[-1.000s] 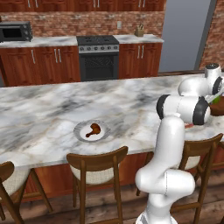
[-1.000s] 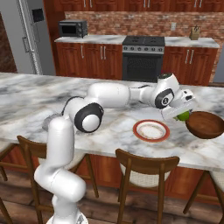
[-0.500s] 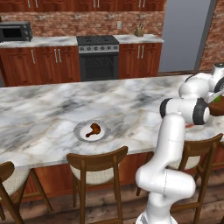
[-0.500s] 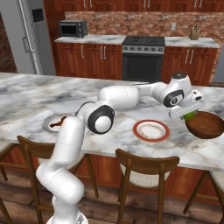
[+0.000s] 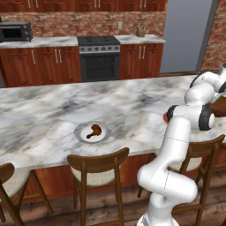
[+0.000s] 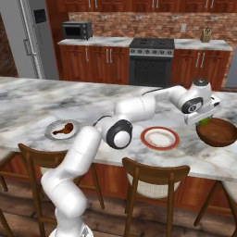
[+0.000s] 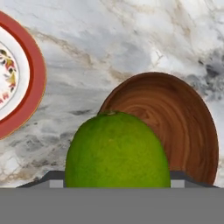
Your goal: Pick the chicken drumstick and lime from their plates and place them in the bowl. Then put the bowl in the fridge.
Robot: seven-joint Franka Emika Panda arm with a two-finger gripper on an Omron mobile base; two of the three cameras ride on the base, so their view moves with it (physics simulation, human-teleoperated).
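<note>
You are partway through the first half of the job. On the left of the bench (image 6: pixel 28 99), the chicken drumstick (image 6: pixel 64 129) lies on its grey-rimmed plate (image 6: pixel 52 134), not yet picked. Near the middle, the red-rimmed plate (image 6: pixel 159 138) holds nothing now. To the right, your claw (image 6: pixel 203 121) is clamped on the lime (image 7: pixel 117 151) and hangs at the left rim of the bowl (image 6: pixel 218 132), whose inside looks bare. By my reading you have yet to drop the lime, fetch the drumstick, and carry the bowl to the fridge (image 6: pixel 21 37).
</note>
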